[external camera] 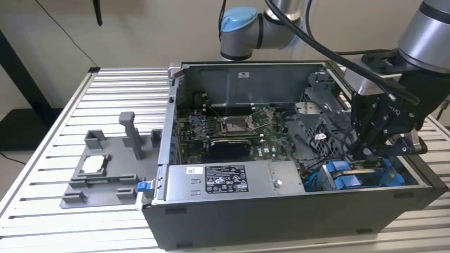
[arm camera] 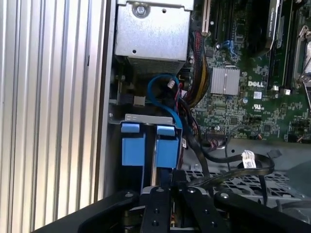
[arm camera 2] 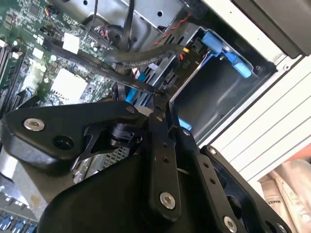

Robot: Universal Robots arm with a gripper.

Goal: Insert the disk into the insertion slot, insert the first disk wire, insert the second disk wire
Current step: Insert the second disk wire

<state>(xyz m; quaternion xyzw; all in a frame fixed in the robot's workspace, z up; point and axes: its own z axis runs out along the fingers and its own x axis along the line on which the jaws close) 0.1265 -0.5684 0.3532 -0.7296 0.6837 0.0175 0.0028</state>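
Arm: comes in from the exterior view's upper right, wrist pointing down into the open computer case
Tabletop: slatted metal; the case stands on it, with a grey fixture just beside the case on the exterior view's left
Claw: low in the case corner at the exterior view's right, directly over the insertion slot
Claw state: clenched; in the second wrist view the fingers run together to a narrow tip; cannot tell what, if anything, is pinched there
Insertion slot: grey metal bay against the case wall, beside the perforated cage
Disk: blue carrier frame stands on edge in the slot under the claw; label face hidden; depth of seating cannot be told
Blue tabs: two, side by side at the slot mouth, just beyond the claw in the first wrist view
Black flat wire: crosses above the motherboard and ends right at the claw's tip; gripped or only touching, cannot tell
White-tagged wire: black, loops loose over the perforated cage, near the claw
Power-supply box: grey, labelled, along the case's near side, between the fixture and the slot
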